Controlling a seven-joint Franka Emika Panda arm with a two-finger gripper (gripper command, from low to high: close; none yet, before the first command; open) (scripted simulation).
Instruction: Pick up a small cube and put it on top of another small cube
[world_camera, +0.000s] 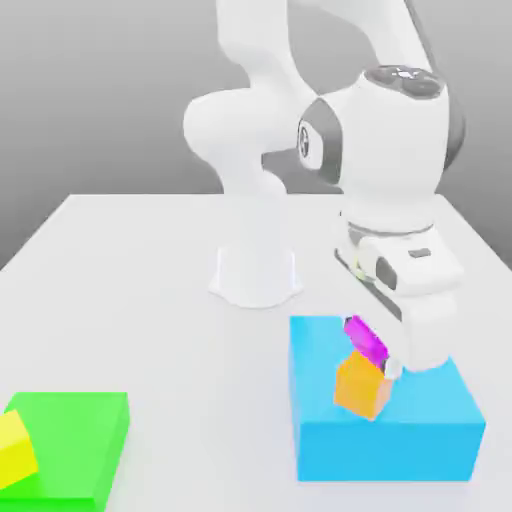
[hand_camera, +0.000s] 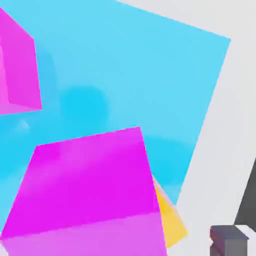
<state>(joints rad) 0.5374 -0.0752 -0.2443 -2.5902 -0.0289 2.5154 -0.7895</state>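
Note:
The small magenta-pink cube (world_camera: 364, 338) (hand_camera: 90, 190) lies tilted on top of the orange cube (world_camera: 362, 387) (hand_camera: 170, 222), which itself stands on the big blue block (world_camera: 400, 440) (hand_camera: 140, 75). My gripper (world_camera: 374, 352) hangs right over the two cubes, its jaws on either side of the magenta one. It looks open: in the hand view one grey fingertip (hand_camera: 230, 241) stands clear of the cube. A second magenta shape (hand_camera: 17, 65) shows in the hand view; I cannot tell what it belongs to.
A flat green block (world_camera: 85, 425) lies at the front of the exterior view's left, with a yellow cube (world_camera: 15, 445) on its near corner. The arm's white base (world_camera: 255, 272) stands mid-table behind the blue block.

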